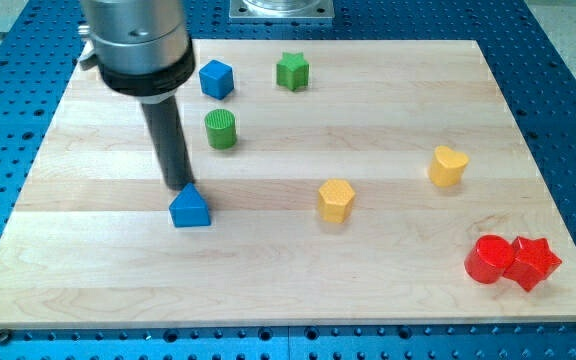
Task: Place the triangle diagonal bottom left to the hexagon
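A blue triangle block (190,208) lies on the wooden board (288,290), left of centre. A yellow hexagon block (336,200) sits to its right, near the board's middle. My tip (179,186) is just above the triangle's top corner, slightly to its left, touching or nearly touching it. The rod rises from there to the arm's wide housing at the view's top left.
A green cylinder (221,129), a blue cube (216,79) and a green star (292,71) sit toward the view's top. A yellow heart-like block (448,166) is at the right. A red cylinder (489,260) and red star (534,263) touch at the bottom right.
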Motion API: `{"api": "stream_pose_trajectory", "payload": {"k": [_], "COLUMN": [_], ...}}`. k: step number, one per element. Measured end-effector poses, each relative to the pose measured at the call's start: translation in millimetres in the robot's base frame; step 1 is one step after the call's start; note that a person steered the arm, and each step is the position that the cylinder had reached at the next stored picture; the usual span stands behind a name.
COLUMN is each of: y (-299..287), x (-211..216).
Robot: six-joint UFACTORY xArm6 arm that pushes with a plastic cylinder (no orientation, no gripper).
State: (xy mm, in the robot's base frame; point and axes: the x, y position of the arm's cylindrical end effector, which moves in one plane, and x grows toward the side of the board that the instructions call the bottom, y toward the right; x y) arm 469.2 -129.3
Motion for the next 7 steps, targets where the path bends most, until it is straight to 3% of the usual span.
{"api": "stream_pose_trajectory", "payload": {"k": [2,3,4,5,6,7], "y": [96,98,51,17,39,114], "x": [35,27,7,33,64,69]}}
